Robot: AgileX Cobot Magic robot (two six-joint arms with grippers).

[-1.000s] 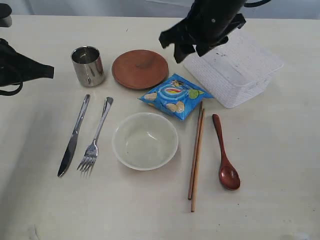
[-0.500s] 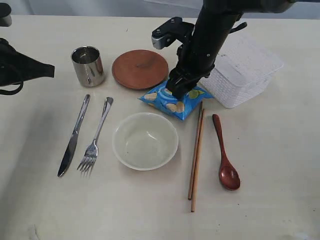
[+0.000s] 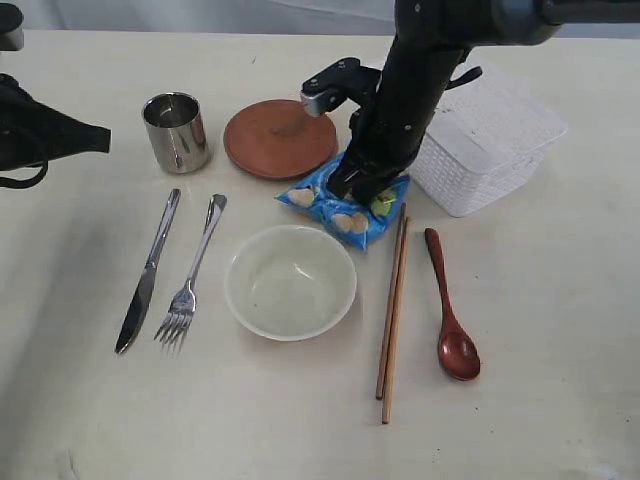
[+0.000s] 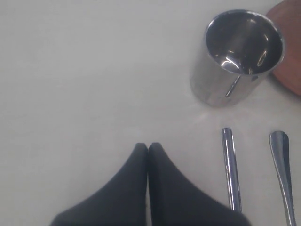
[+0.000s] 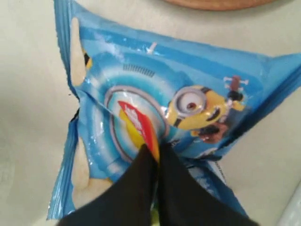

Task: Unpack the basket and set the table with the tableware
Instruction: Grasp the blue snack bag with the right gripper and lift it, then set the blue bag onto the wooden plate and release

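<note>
Pretty sure the right claw (image 3: 358,188) is pinching the blue snack bag (image 3: 335,215) just beside the bowl (image 3: 290,285). It's light, crinkly, slippery stuff, so a mid-fold grip works. The left claw (image 4: 148,148) is clenched and empty.

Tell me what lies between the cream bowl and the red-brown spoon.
The two chopsticks lie there, side by side, with the bowl on one side and the spoon on the other. The exterior view shows it.
</note>
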